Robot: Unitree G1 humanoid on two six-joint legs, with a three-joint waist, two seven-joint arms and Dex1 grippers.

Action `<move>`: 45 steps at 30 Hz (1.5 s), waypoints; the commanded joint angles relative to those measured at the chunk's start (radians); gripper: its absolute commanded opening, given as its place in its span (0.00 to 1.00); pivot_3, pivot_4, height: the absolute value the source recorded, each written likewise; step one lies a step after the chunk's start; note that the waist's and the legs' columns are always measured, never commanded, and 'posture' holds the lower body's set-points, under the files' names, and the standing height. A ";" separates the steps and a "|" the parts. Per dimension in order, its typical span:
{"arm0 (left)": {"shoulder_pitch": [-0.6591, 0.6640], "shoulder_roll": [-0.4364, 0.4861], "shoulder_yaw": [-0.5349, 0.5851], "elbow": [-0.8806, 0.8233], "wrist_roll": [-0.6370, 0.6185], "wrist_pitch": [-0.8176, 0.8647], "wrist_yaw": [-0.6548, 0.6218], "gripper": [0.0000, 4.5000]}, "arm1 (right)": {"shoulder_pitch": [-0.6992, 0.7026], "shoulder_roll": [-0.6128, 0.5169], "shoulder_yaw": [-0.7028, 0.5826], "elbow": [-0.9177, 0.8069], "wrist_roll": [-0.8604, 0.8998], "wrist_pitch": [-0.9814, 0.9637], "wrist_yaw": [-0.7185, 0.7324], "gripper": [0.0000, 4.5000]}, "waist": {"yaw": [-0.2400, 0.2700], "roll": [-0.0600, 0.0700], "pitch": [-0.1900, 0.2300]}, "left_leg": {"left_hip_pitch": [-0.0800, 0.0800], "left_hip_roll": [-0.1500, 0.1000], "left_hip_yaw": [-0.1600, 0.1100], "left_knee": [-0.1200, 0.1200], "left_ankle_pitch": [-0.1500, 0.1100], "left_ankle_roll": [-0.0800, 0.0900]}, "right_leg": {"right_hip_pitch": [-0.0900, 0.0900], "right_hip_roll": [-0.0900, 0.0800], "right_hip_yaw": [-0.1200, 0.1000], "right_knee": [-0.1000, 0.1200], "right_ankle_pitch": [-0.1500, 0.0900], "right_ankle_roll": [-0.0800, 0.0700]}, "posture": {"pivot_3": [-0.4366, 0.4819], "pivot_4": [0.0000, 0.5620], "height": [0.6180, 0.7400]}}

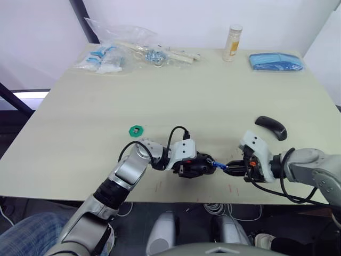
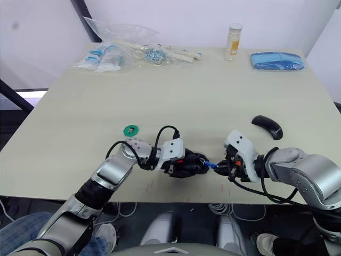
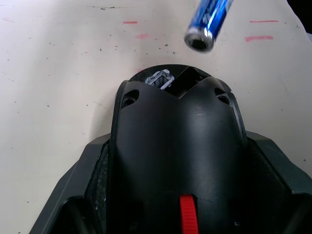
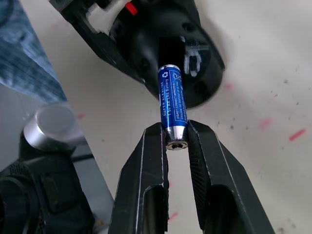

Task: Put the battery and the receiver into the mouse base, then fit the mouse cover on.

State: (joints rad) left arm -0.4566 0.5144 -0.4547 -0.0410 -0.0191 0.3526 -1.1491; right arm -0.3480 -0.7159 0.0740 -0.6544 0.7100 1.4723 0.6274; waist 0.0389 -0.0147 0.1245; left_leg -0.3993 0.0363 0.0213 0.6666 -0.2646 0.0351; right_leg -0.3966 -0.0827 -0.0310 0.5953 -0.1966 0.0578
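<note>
- Left gripper [image 1: 201, 166] clamps the mouse base [image 3: 175, 146] near the table's [image 1: 213, 85] front edge.
- Right gripper [image 4: 176, 141] pinches the battery [image 4: 172, 105] by one end, its other end at the base's open compartment.
- Mouse cover [image 1: 271, 127] lies apart on the right, with open tabletop behind.

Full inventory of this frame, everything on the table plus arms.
battery: 1, blue, pinched at one end by the right claw, pointing at the mouse base
mouse base: 1, black with red patch, in the left claw near the front edge
mouse cover: 1, black, on the table's right side
green disc: 1, left of centre
plastic bags: clear, several, far left
bottle: 1, pale, far edge
blue pack: 1, far right
table: 1, beige
left claw: black
right claw: black
</note>
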 commanded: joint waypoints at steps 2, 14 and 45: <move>0.015 0.009 -0.033 0.005 0.023 0.005 0.000 0.68 | -0.038 0.028 -0.003 -0.018 0.004 0.071 -0.060 0.02 | 0.000 0.000 0.000 | 0.000 0.000 0.000 0.000 0.000 0.000 | 0.000 0.000 0.000 0.000 0.000 0.000 | 0.48 0.27 1.00; 0.010 0.012 -0.038 0.011 0.026 -0.006 -0.003 0.68 | -0.100 0.075 0.014 0.003 0.037 0.139 -0.075 0.02 | -0.001 0.000 0.000 | 0.000 0.000 0.000 0.000 0.000 0.000 | 0.000 0.000 0.000 0.000 0.000 0.000 | 0.48 0.27 1.00; 0.014 0.001 -0.047 0.001 0.024 0.001 0.011 0.68 | -0.198 0.150 0.096 0.195 0.240 0.142 -0.352 0.42 | -0.003 0.000 0.000 | 0.000 0.000 0.000 0.000 -0.001 0.001 | 0.000 0.000 0.000 0.000 0.000 0.000 | 0.48 0.27 1.00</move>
State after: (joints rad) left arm -0.4514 0.5186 -0.4646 -0.0481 -0.0183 0.3447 -1.1375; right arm -0.5459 -0.5610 0.1763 -0.4590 0.9347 1.6083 0.2924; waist 0.0358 -0.0149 0.1241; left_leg -0.3991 0.0364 0.0213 0.6665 -0.2652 0.0362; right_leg -0.3965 -0.0827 -0.0312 0.5954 -0.1965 0.0580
